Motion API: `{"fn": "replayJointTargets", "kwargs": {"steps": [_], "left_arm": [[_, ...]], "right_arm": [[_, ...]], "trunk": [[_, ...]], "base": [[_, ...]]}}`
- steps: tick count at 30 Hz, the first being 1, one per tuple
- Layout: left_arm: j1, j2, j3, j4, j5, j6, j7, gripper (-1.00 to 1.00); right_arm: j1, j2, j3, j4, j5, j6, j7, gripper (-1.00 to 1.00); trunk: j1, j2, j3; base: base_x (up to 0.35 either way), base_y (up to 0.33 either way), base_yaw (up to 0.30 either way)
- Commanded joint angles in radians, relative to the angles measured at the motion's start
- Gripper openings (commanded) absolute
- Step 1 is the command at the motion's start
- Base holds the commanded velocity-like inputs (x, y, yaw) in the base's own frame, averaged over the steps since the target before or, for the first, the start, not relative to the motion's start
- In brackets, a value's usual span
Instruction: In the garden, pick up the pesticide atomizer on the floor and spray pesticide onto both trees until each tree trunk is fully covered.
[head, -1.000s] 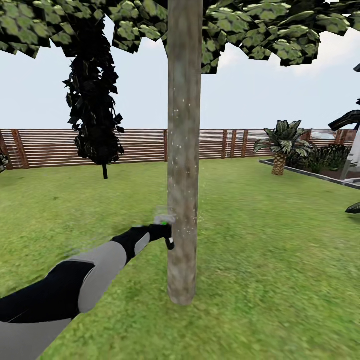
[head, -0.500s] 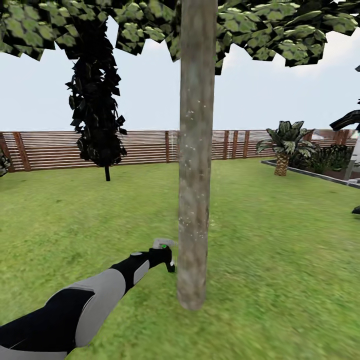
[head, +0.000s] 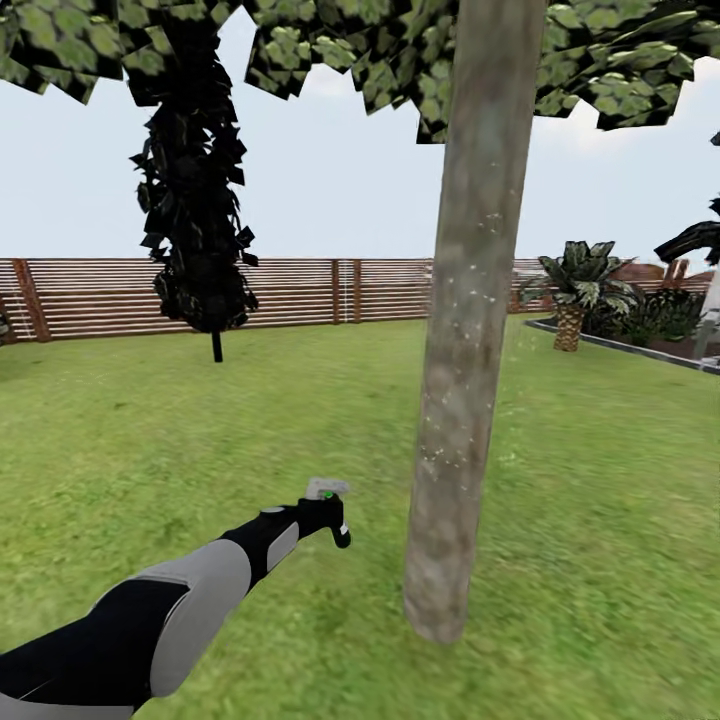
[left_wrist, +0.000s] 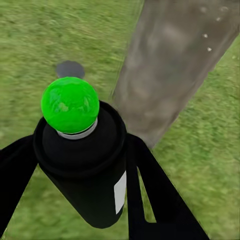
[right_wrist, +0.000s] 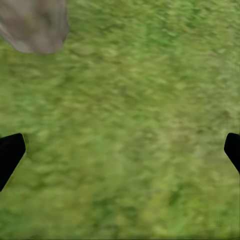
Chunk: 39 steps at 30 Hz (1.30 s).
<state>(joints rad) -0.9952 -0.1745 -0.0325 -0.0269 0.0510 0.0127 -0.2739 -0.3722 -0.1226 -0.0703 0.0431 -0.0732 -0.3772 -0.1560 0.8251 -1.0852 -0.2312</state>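
Observation:
My left gripper (head: 328, 517) is shut on the pesticide atomizer (head: 326, 490), held out low over the lawn. In the left wrist view the atomizer (left_wrist: 82, 160) is a dark bottle with a white label and a green dot on top, with black fingers (left_wrist: 15, 170) on either side. The tree trunk (head: 468, 340) rises grey-brown just right of the atomizer, with a gap between them and white specks on its bark. Its leafy canopy (head: 400, 50) spreads overhead. The trunk (left_wrist: 170, 65) also stands close ahead in the left wrist view. My right gripper (right_wrist: 120, 150) hangs open above grass near the trunk's base (right_wrist: 35, 25).
A brown slat fence (head: 300, 292) closes the lawn at the back. A narrow dark columnar tree (head: 195, 200) stands at back left. A short palm (head: 572, 290) and a raised planter edge (head: 620, 345) lie at the right. A small grey disc (left_wrist: 70, 67) sits at the top of the atomizer.
The whole view has shifted, so the trunk now sits further right in the picture. The gap between the atomizer and the trunk has widened. My left gripper still holds the atomizer.

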Motion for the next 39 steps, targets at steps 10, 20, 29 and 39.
{"fn": "replayJointTargets", "kwargs": {"steps": [10, 20, 29, 39], "left_arm": [[0.0, 0.0, -0.003, -0.001, 0.006, 0.001, -0.002, -1.0], [0.0, 0.0, -0.002, -0.001, 0.006, 0.002, -0.002, -1.0], [0.0, 0.0, -0.003, -0.001, 0.006, 0.002, -0.002, -1.0], [0.0, 0.0, -0.003, -0.001, 0.006, 0.001, -0.002, -1.0]], "right_arm": [[-0.002, 0.0, -0.006, 0.004, -0.004, -0.01, 0.003, 1.0], [-0.002, 0.0, -0.006, 0.004, -0.004, -0.009, 0.005, 1.0], [-0.002, 0.0, -0.006, 0.004, -0.004, -0.009, 0.006, 1.0], [-0.002, 0.0, -0.005, 0.004, -0.004, -0.007, 0.006, 1.0]], "trunk": [[0.001, -0.001, 0.0], [0.001, -0.001, 0.001], [0.001, -0.001, 0.0], [0.001, -0.001, -0.005]], "base": [[0.239, 0.7, -0.161], [0.214, 0.7, -0.268], [0.207, 0.7, -0.3], [0.09, 0.432, -0.3]]}}
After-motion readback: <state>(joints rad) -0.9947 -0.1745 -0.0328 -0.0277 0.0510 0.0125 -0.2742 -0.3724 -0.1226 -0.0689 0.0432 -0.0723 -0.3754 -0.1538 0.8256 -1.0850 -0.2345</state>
